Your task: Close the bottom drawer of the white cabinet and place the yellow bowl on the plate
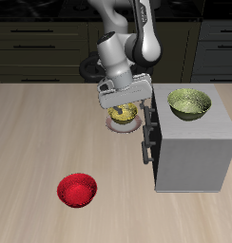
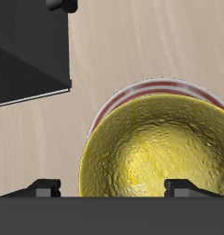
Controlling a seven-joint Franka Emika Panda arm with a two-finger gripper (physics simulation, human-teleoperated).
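Golden-yellow is the colour under the arm in the exterior view: the yellow bowl [image 1: 123, 116] sits just above the centre of the frame, directly below the gripper [image 1: 125, 102], and a pinkish-brown sliver of the plate [image 1: 119, 127] shows along its lower edge. So the bowl appears to rest on, or just above, the plate; contact cannot be read from here. To the right stands the white cabinet [image 1: 189, 144], with a paler greenish-yellow bowl [image 1: 189, 102] on its flat top. Dark bar handles [image 1: 148, 133] run down its face beside the plate, and the bottom drawer [image 1: 153, 150] looks flush with the front, so I judge it closed. A red bowl [image 1: 77, 190] lies apart in the lower left of the frame on the wooden table [image 1: 32, 133].

In the wrist view the yellow bowl [image 2: 164, 147] fills much of the picture, its pebbled hollow open to the camera. The plate's [image 2: 132, 92] striped rim curves out from behind it, so the bowl is set nearly centred on the plate. The two dark fingertips [image 2: 42, 188] stand at either side of the bowl's near rim, set wide apart; they are open and do not pinch the rim. The cabinet's [image 2: 31, 46] dark face shows at the edge.

The relation that counts: the bowl lies straight beneath the gripper, over the plate. The placing seems nearly done, and a vertical lift looks like what remains.
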